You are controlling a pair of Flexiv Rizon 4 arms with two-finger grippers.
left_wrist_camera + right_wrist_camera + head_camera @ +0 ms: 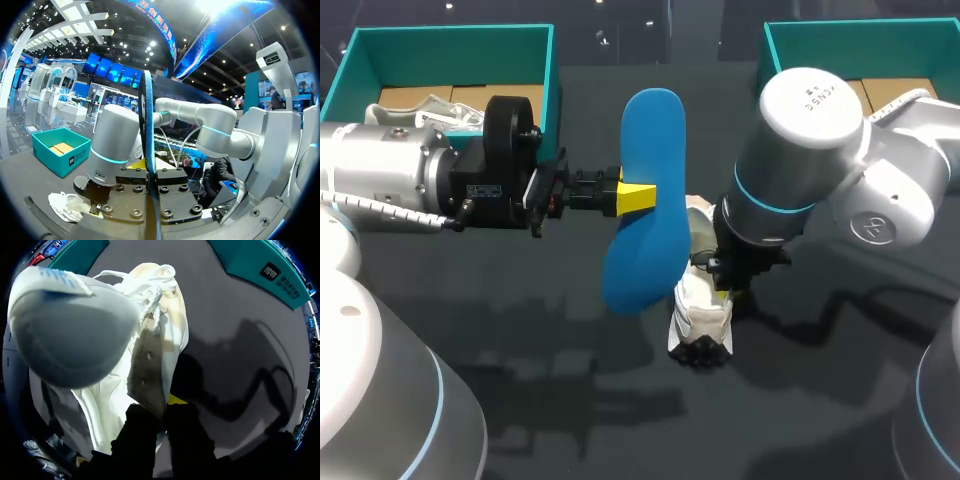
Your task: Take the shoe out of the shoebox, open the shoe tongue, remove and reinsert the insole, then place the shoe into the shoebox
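Over dark table (520, 330), left tool (640, 198) pinches blue insole (655, 125) beside shoe (701, 312).

Small print on right arm cap (817, 97), shoebox wall (276, 272); neither legible.

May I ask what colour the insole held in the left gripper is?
The insole is blue; head view shows it best.

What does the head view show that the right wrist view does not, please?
Only the head view: the left pincer shut on the long blue foam insole. Only the right wrist view: the right pincer, close up, shut on a flap of the white lace-up shoe beside its bunched laces. Both: that shoe, a teal cardboard shoebox and the dark table.
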